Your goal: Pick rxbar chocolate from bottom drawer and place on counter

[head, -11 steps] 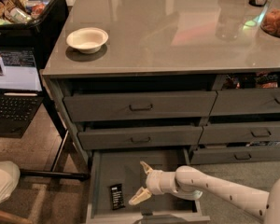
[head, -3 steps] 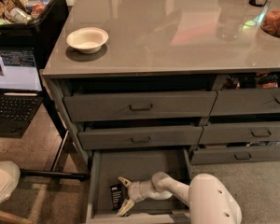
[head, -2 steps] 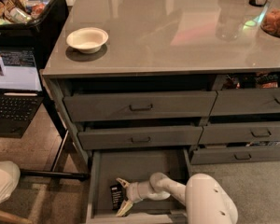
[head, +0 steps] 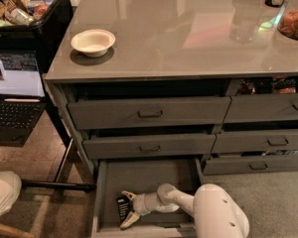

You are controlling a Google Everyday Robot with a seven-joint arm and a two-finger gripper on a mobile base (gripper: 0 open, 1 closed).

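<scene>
The bottom drawer (head: 154, 178) is pulled open at the foot of the cabinet. The rxbar chocolate (head: 122, 207), a small black wrapper, lies on the drawer floor at the left front. My gripper (head: 127, 209) is down inside the drawer, reaching left from the white arm (head: 216, 214). It is open, with one finger just beyond the bar's far end and the other at its near end, so the bar lies between them. The counter (head: 188, 33) is the glossy grey top above the drawers.
A white bowl (head: 93, 41) stands on the counter's left. A jar of orange snacks (head: 294, 21) stands at the far right. A black bin of snacks (head: 20, 9) and a laptop (head: 12, 90) are to the left of the cabinet. The upper drawers (head: 149, 113) are nearly shut.
The gripper came down and left into the drawer to the bar. Over the last second it has barely moved, and the fingers have drawn slightly closer around the bar.
</scene>
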